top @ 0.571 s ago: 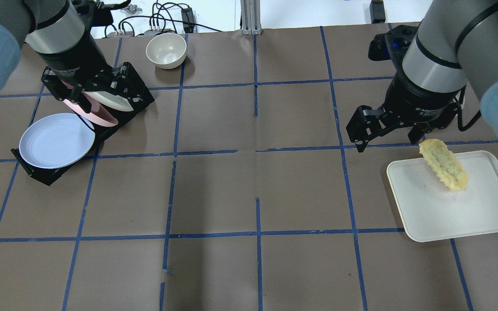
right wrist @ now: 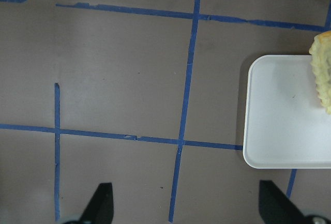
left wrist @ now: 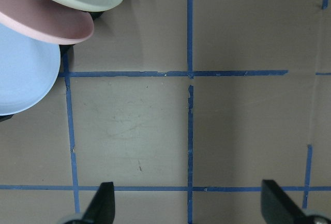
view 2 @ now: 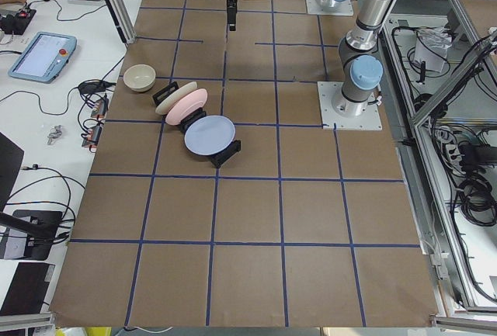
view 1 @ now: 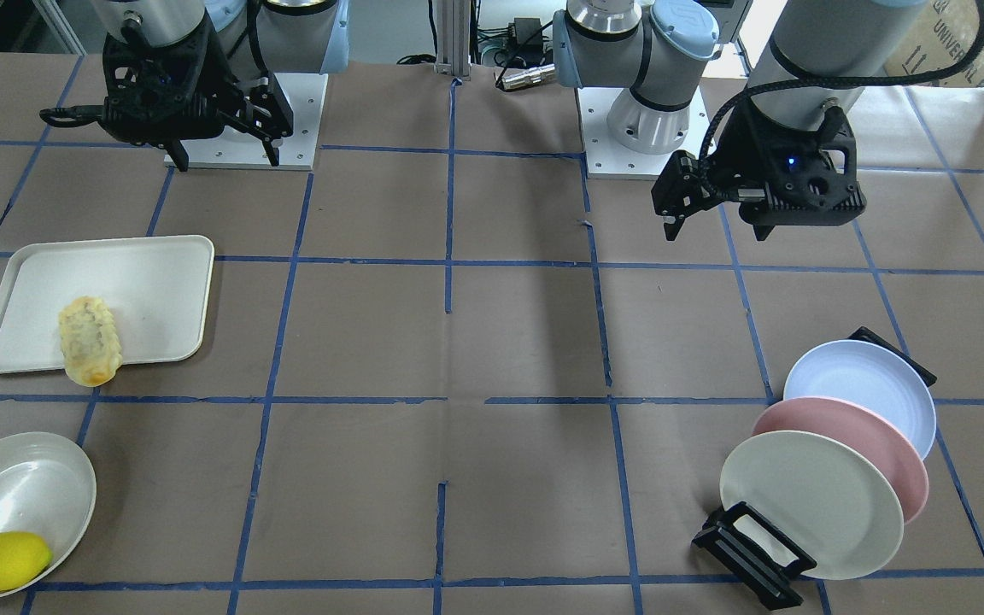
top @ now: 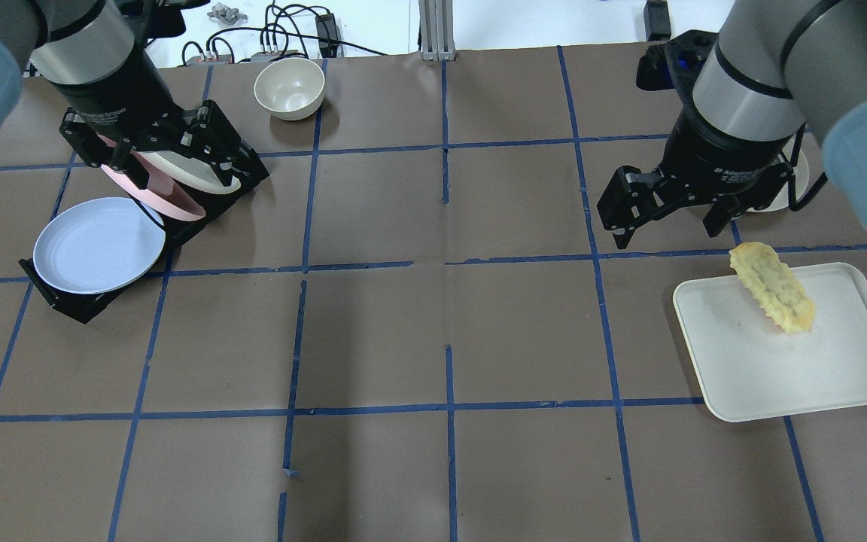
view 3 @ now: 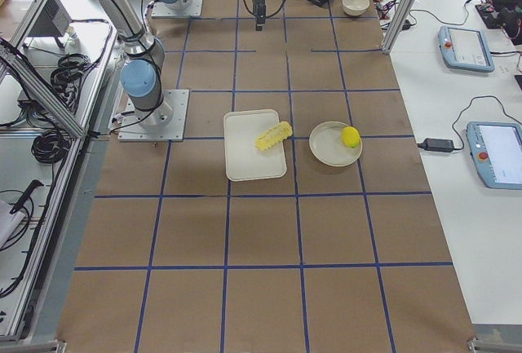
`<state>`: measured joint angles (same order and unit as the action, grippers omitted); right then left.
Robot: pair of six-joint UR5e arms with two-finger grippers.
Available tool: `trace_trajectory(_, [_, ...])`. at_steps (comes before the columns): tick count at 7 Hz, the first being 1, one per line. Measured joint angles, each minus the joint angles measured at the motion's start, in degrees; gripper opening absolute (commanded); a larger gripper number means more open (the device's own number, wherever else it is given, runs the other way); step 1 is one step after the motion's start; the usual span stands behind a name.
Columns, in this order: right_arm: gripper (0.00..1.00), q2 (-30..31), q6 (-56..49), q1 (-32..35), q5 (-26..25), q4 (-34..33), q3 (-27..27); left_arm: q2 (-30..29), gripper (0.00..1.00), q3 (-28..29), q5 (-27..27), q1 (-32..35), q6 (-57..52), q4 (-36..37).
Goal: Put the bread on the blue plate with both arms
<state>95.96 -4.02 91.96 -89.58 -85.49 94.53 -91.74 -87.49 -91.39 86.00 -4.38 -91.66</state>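
1. Bread [top: 772, 287] lies on a white tray [top: 780, 395] near the table's right edge, diagonal to the tray's sides, with one end poking over the rim that faces away from the robot
2. The right gripper [right wrist: 183, 203] hangs above bare table just inboard of the tray, its fingers spread wide and holding nothing; the left gripper [left wrist: 189, 203] is likewise spread and empty, above bare table inboard of the plate rack [top: 65, 301] near the far left corner
3. The blue plate [top: 98, 245] leans in that rack's slot closest to the robot, with a pink plate [view 1: 859, 448] and a cream plate [view 1: 808, 504] behind it
4. The step in hand looks like the reach: right arm to the loaf, left arm to the plate
5. To do it well, I would turn the right wrist so the jaws straddle the loaf's short width near its middle, then close gently
6. The loaf is long, bumpy and pale yellow, with a scalloped edge; it is probably soft, so a hard squeeze could crush it
7. The plate is round, shallow, matte and smooth, so a pinch on its raised upper rim seems safest, lifting along the slot clear of the pink one
8. The tray is smooth with rounded corners and may slide if nudged
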Motion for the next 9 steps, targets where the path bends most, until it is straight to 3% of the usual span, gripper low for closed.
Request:
trace_trajectory(2, [1.0, -3.4, -0.1, 0.0, -0.3, 1.9, -3.8, -0.7, 1.0, 0.5, 0.3, -9.8, -13.7, 0.1])
trace_trajectory(4, [1.0, -4.2, -2.1, -2.0, -0.9, 2.0, -2.3, -4.2, 1.0, 0.8, 1.1, -21.9, -30.7, 0.9])
trace_trajectory(6, [1.0, -4.4, -7.8, -8.8, -1.2, 1.5, 0.2, -11.2, 1.0, 2.7, 3.6, -30.3, -40.6, 3.6])
trace_trajectory(8, [1.0, -4.9, -16.9, -17.8, -1.1, -4.8, 6.4, -19.8, 1.0, 5.6, 3.7, -33.5, -45.0, 7.8])
trace_trajectory(9, [1.0, -5.8, -19.5, -19.7, -1.1, -12.6, 11.4, -23.8, 1.0, 6.5, 2.8, -34.0, -45.7, 10.9])
